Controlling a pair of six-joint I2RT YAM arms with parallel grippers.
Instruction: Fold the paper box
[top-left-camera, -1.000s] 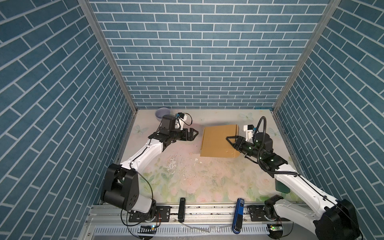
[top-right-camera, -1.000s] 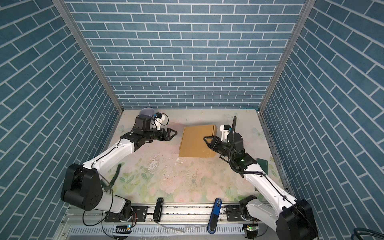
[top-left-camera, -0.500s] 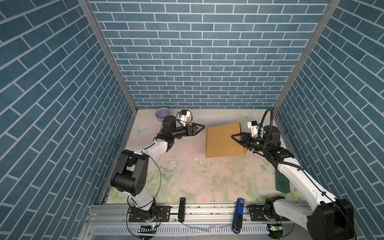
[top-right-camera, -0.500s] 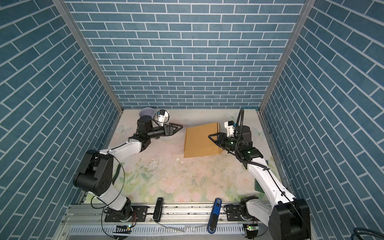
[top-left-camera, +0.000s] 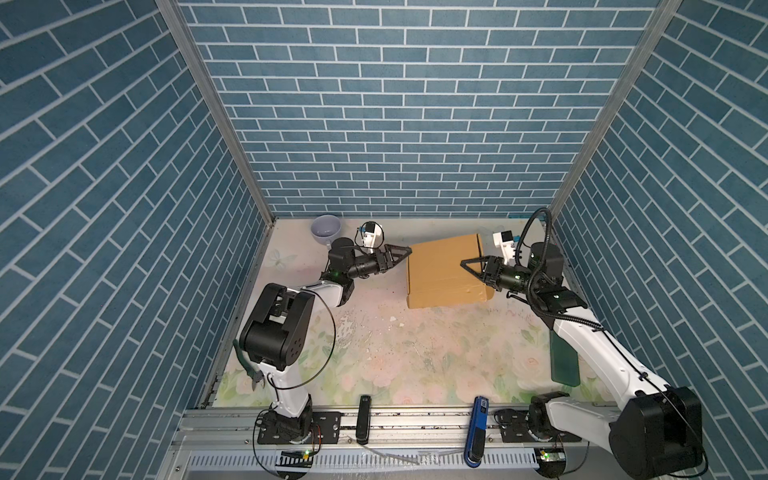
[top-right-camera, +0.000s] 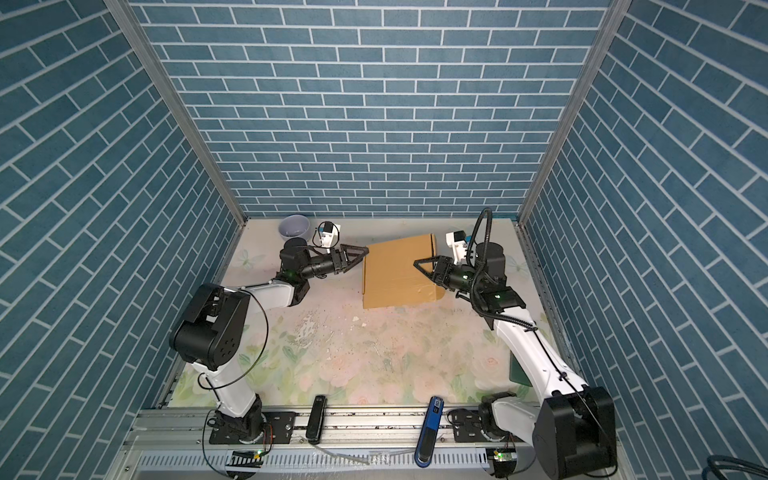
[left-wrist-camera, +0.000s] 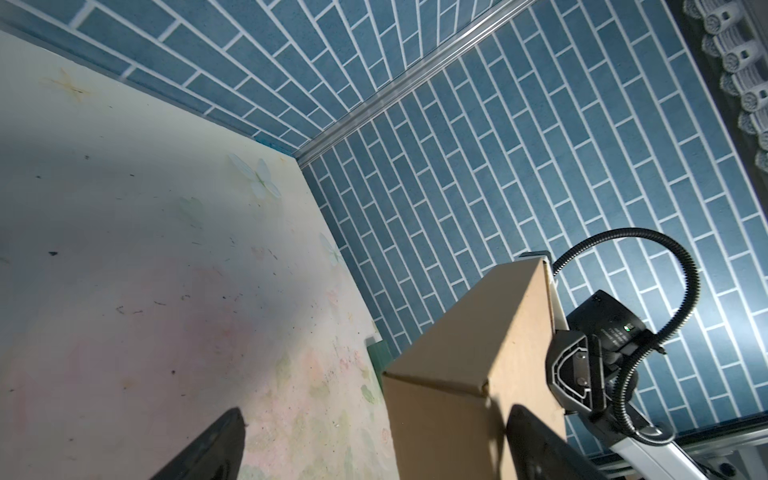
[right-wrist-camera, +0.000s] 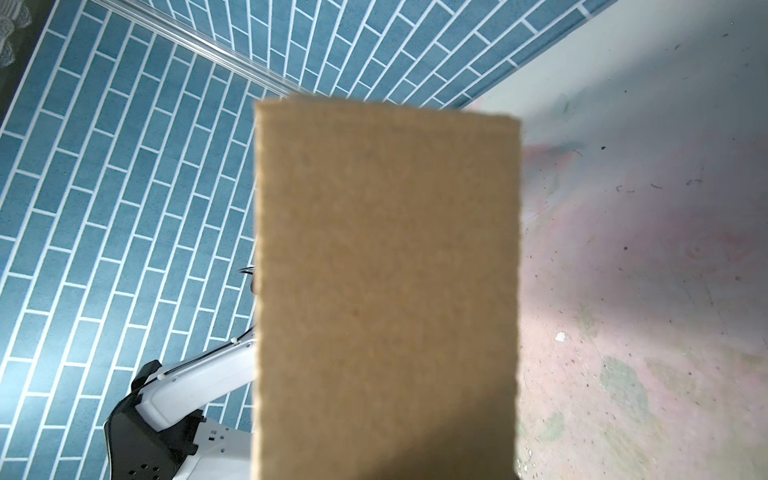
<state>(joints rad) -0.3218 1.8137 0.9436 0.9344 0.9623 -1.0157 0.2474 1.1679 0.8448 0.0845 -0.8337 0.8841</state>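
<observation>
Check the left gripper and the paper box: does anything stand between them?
Nothing visible does. The open left gripper sits at the left side of the paper box; the left wrist view shows the box's corner between its jaws. The lilac bowl lies back by the wall, off the path.

A closed tan box (top-right-camera: 395, 272) is over the far right part of the floral mat (top-right-camera: 365, 349), skewed to the walls. The right gripper (top-right-camera: 422, 270) clasps its right side, one finger lying across the top face. The left gripper (top-right-camera: 359, 255), jaws spread, has its tips at the box's far left corner. A pale bowl (top-right-camera: 294, 226) stands in the far left corner.
</observation>
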